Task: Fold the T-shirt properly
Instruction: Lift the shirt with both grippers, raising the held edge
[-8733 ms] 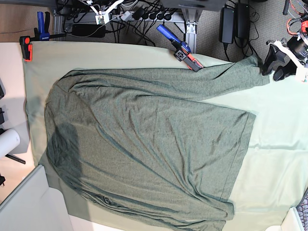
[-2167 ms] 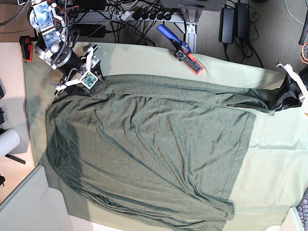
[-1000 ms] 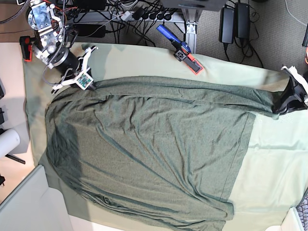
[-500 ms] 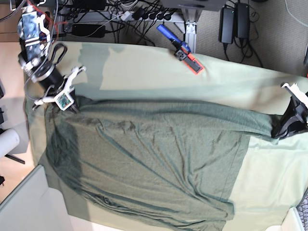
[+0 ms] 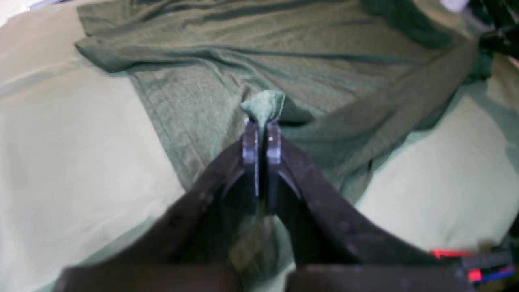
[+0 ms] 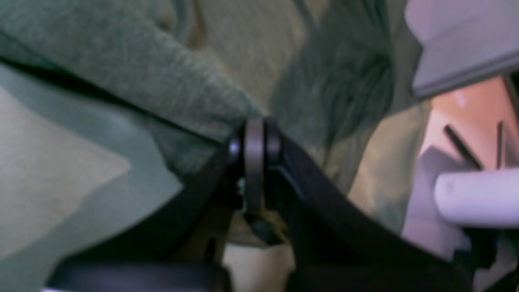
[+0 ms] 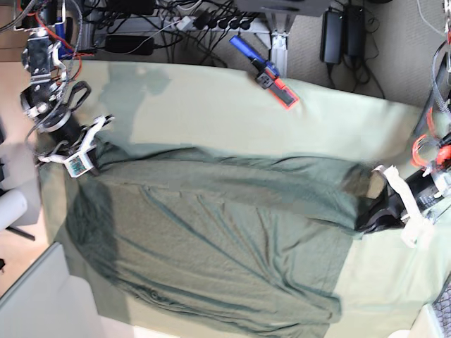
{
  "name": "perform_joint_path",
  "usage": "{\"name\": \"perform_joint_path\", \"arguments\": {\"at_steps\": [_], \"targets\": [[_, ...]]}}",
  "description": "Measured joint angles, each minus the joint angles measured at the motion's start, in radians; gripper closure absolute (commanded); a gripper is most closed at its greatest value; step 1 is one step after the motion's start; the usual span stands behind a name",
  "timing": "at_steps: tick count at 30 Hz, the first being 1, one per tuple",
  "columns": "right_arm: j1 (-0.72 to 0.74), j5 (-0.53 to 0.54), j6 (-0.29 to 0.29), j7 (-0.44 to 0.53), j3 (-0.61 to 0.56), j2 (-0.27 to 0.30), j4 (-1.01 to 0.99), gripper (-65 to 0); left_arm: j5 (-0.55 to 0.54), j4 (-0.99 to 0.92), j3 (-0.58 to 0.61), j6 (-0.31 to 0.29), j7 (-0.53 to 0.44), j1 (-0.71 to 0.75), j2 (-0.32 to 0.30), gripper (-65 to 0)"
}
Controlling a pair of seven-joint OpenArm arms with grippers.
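The dark olive-green T-shirt [image 7: 211, 232] lies spread and wrinkled on the pale mint table cloth [image 7: 232, 113]. Its top edge is folded over and pulled toward the shirt's middle. My left gripper [image 7: 371, 218] at the right side is shut on the shirt's corner; the left wrist view shows a tuft of fabric [image 5: 265, 106] pinched between the closed jaws of the gripper [image 5: 261, 134]. My right gripper [image 7: 90, 160] at the left edge is shut on the other corner; in the right wrist view the shirt fabric [image 6: 121, 73] is clamped in the gripper [image 6: 254, 138].
A blue and red clamp [image 7: 264, 70] lies on the cloth's far edge. Cables and power bricks [image 7: 342, 32] sit on the floor beyond. A white roll [image 7: 10, 208] and a grey panel [image 7: 35, 296] are at the left.
Both grippers have drawn the shirt's upper edge down toward the shirt's middle. The left gripper moved inward from the table's right edge; the right gripper moved down along the left edge.
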Motion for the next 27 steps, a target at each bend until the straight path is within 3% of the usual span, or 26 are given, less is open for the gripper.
{"name": "perform_joint_path", "arguments": {"at_steps": [6,7,11,13,18,21,23,27], "targets": [[0.099,0.002,0.003,0.003,0.001,-0.043,-0.118,0.0,0.087,-0.076,0.053,0.000,-0.001,-0.066,0.052,0.0],[0.109,0.000,0.003,0.004,0.001,-0.047,-0.130,0.0,0.094,-0.090,0.053,0.000,-0.001,-0.068,0.061,-2.2],[0.132,-0.001,0.003,0.005,0.001,-0.058,-0.159,0.0,0.104,-0.168,0.054,-0.001,-0.027,-0.064,0.071,-24.9],[0.134,-0.001,0.003,0.008,0.001,-0.059,-0.160,0.0,0.108,-0.208,0.055,0.000,-0.069,-0.065,0.070,-32.0],[0.134,-0.001,0.003,0.008,0.001,-0.064,-0.166,0.0,0.117,-0.247,0.053,0.000,-0.063,-0.064,0.069,-35.3],[0.134,0.003,0.003,0.021,0.001,-0.072,-0.166,-21.9,0.085,-0.237,0.034,-0.001,0.029,-0.064,0.069,-35.3],[0.134,0.042,0.003,0.025,0.001,-0.072,-0.166,-32.9,0.104,-0.183,0.019,0.000,0.088,-0.048,0.057,-35.3],[0.134,0.066,0.003,0.024,0.002,-0.072,-0.166,-35.1,0.265,0.043,0.020,0.000,0.069,0.045,-0.014,-35.3]]}}
